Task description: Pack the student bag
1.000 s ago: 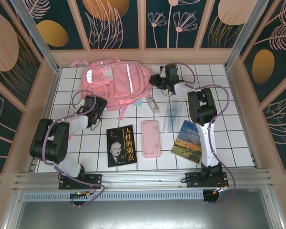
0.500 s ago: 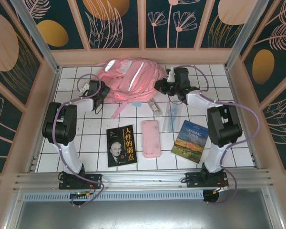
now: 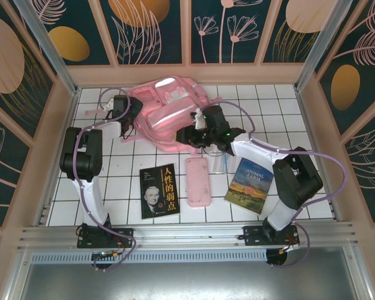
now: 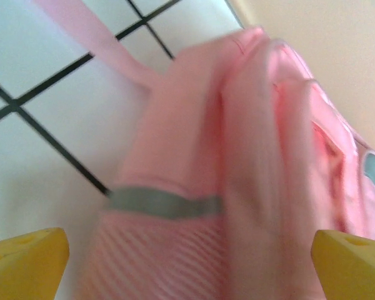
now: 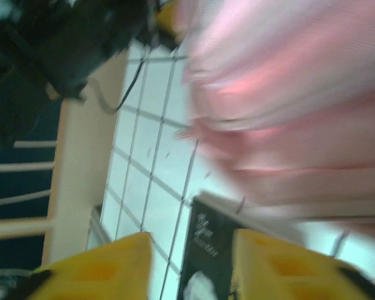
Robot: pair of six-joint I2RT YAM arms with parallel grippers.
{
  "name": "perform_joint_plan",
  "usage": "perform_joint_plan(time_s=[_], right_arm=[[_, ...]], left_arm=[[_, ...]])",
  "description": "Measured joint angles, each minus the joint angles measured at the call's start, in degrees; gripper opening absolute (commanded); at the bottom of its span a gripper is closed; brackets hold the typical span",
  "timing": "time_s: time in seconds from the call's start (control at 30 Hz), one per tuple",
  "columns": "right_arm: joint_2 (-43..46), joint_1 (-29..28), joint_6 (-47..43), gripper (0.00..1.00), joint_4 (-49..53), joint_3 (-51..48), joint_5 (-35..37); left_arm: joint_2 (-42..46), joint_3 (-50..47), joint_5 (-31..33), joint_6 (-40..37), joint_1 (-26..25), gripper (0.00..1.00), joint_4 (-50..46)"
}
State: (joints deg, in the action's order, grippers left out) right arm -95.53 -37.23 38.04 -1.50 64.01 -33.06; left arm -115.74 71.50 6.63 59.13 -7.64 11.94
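Note:
The student bag (image 3: 165, 106), a big pink backpack, lies crumpled at the back of the tiled table. My left gripper (image 3: 131, 119) is at its left side. In the left wrist view the left gripper (image 4: 187, 262) is open wide, and the bag's pink fabric (image 4: 237, 144) with a grey band lies between the yellow fingertips (image 4: 25, 262). My right gripper (image 3: 182, 134) hovers at the bag's near edge, pointing left. Seen from the right wrist, this gripper (image 5: 190, 269) is open with nothing between its fingers, the blurred bag (image 5: 287, 75) above it.
A black book (image 3: 159, 190) lies front left and also shows under the right gripper (image 5: 212, 250). A flat pink pencil case (image 3: 198, 181) lies in the middle, an Animal Farm book (image 3: 249, 184) to its right and a clear ruler (image 3: 222, 159) behind. Wooden walls (image 3: 69, 125) enclose the table.
The right gripper swung from the bag's right side to its near edge and opened. The left gripper moved up to the bag's left side. The bag was pushed and crumpled.

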Motion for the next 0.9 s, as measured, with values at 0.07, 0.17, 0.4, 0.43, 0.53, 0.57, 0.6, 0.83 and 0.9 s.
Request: perform_joint_plan(time_s=[0.07, 0.17, 0.4, 0.43, 0.53, 0.57, 0.6, 0.83, 0.9], right_arm=[[1.2, -0.3, -1.1, 0.67, 1.4, 0.3, 0.0], [4.4, 2.4, -2.9, 0.69, 3.0, 0.4, 1.4], [5.3, 15.3, -8.9, 0.72, 3.0, 1.6, 7.0], [3.1, 16.9, -10.1, 0.72, 2.8, 2.6, 8.2], [-6.6, 19.2, -13.7, 0.72, 1.8, 8.0, 11.0], [-10.0, 19.4, -14.3, 0.72, 1.7, 10.0, 11.3], [-14.6, 19.5, -15.1, 0.7, 1.5, 12.8, 11.7], [-27.1, 19.3, -12.1, 0.0, -5.1, 15.2, 4.8], [-23.9, 19.4, -9.9, 0.0, -7.9, 12.0, 3.9]], left_arm=[[0.0, 0.7, -0.2, -1.2, -0.2, 0.99, 0.0], [0.3, 0.9, 0.6, -3.9, -0.2, 0.99, -1.3], [12.7, -10.4, 2.6, -7.0, -0.2, 0.99, -4.9], [14.9, -12.7, 2.2, -6.5, -0.2, 0.99, -4.7], [18.0, -18.9, -0.1, -3.7, -0.6, 0.99, -2.0], [17.9, -20.3, -1.1, -2.7, -1.0, 0.99, -1.3], [17.3, -21.3, -2.2, -1.8, -1.6, 0.99, -1.0], [10.8, -19.2, -6.9, 1.2, -4.4, 0.99, 3.5], [9.5, -17.3, -7.1, 1.4, -4.3, 0.99, 3.3]])
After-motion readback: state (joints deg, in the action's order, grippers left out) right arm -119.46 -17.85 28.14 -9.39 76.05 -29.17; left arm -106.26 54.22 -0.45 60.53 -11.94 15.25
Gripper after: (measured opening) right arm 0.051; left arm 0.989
